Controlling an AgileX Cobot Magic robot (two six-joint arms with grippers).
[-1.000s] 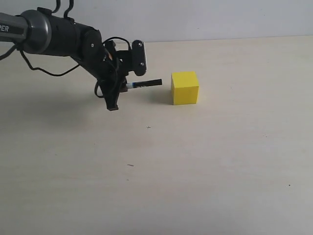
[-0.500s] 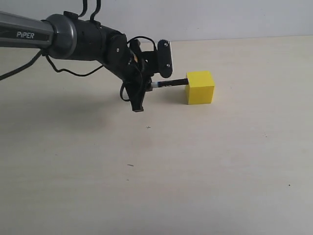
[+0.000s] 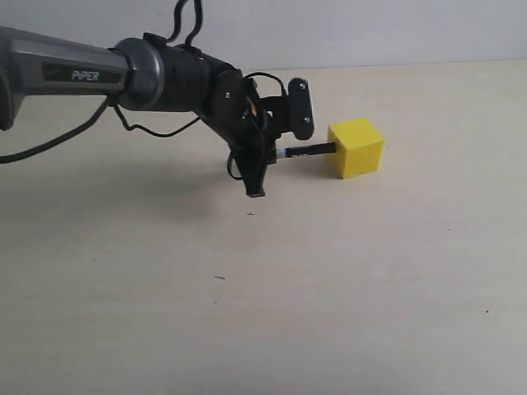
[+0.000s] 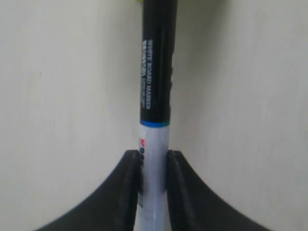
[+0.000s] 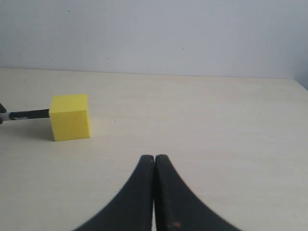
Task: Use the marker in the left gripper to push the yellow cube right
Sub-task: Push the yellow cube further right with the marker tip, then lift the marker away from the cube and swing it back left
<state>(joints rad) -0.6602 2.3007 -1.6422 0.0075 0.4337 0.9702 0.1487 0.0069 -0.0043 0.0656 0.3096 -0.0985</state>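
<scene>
Because your left gripper (image 3: 278, 153) clamps the marker (image 3: 311, 151) level by its white barrel, its black end meets the left face of the cube (image 3: 356, 148), which sits far, right of centre.

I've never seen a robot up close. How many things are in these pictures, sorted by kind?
yellow cube: 1
marker: 1
claws: 2, the left claw gripping the marker, the right claw shut and empty
Total: 4
</scene>
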